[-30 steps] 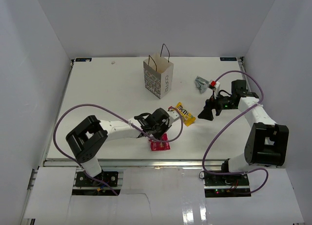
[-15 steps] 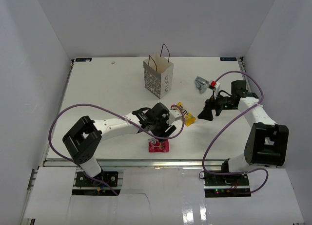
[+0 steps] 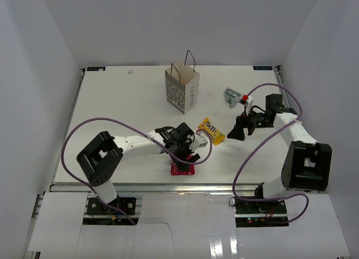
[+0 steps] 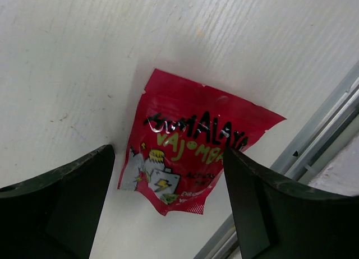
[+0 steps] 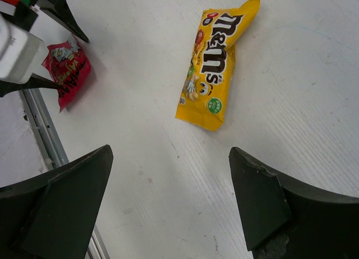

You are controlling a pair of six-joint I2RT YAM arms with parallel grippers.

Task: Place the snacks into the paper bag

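On the yellow packet [image 5: 216, 63] you can read "m&m's" in brown letters running along its length. The small green round label near its lower end is too small for you to make out. The red packet [image 4: 193, 141] carries a black word that looks like "HIMALAYA", with yellow-green "VAJOMBA" under it; the finer lines below are blurred. On the bag [image 3: 182, 91], in the top view, you'll find "COFFEE" set vertically on its right face. The patterned left face gives you nothing legible.
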